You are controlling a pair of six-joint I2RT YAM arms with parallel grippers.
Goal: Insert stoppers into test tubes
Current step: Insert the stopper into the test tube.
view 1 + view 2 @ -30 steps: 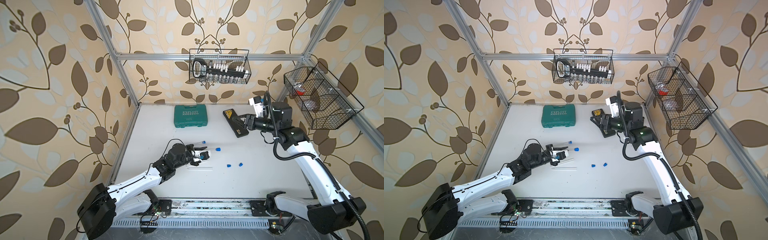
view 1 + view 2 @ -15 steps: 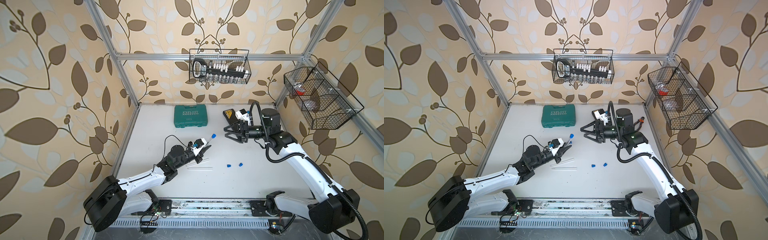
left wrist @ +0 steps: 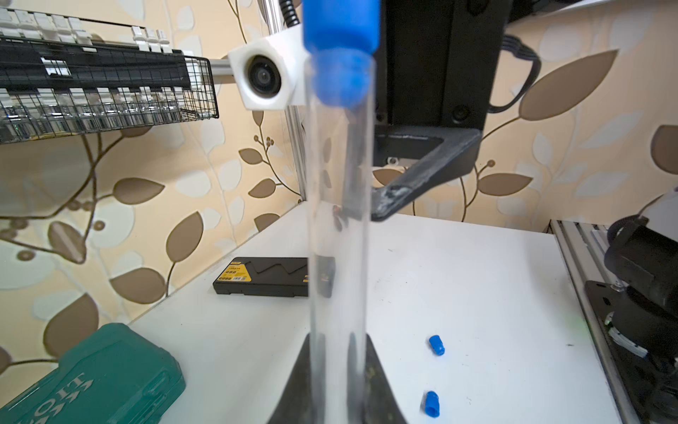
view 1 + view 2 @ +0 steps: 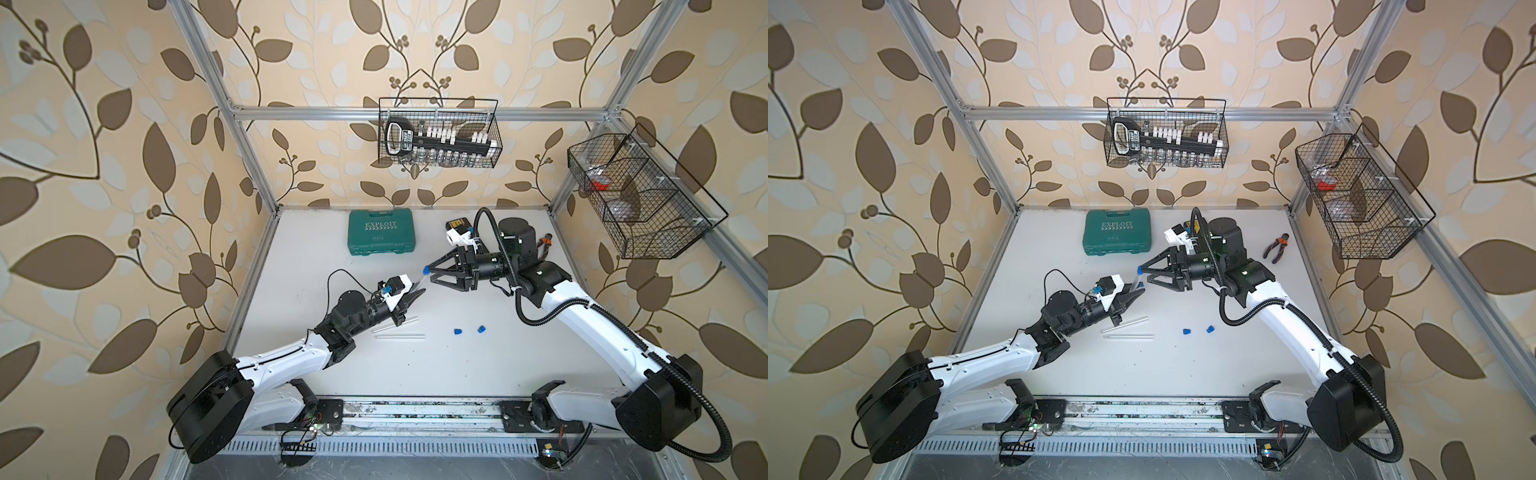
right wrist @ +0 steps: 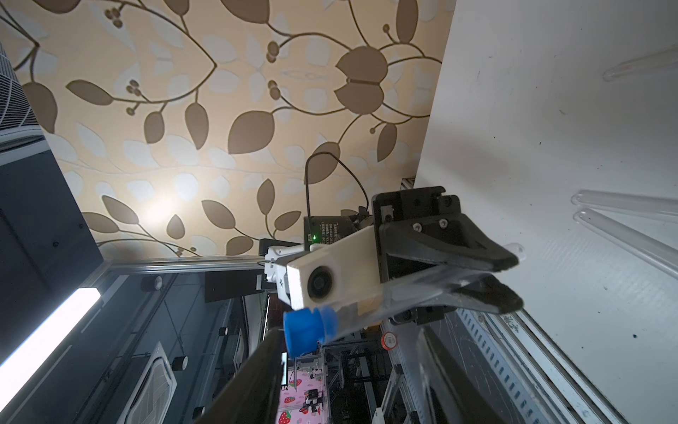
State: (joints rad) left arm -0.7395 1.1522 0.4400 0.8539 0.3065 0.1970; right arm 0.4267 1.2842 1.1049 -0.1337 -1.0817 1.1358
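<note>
The left gripper (image 4: 415,294), just left of centre in both top views, is clamped tight on the lower end of a clear test tube (image 3: 339,220). That end sticks out a little past its jaws and can be seen. The tube slants up toward the right gripper (image 4: 432,274), and a blue stopper (image 5: 306,330) sits in its mouth, narrow part inside the glass.

The right gripper's jaws stand spread, one on each side of the stopper. One lies just beside it; whether it touches, I cannot tell. In the left wrist view the stopper's head is cut off by the frame edge, and only one right finger (image 3: 422,180) shows. In the top views the glass is almost lost against the white table (image 4: 478,374).

Below centre, two loose test tubes (image 4: 399,335) lie flat and close together. A third tube (image 5: 642,66) is cut off at the frame edge in the right wrist view. Two loose stoppers (image 4: 457,331) lie to the right of the pair. The right arm hides most of a black case (image 3: 271,277), and the pliers (image 4: 1276,248) show in a top view only.

A second ago the left gripper was low by the loose tubes and the right gripper hung back over the black case. Half a second ago a clear gap still lay between it and the stopper. The loose tubes and stoppers have not moved.
</note>
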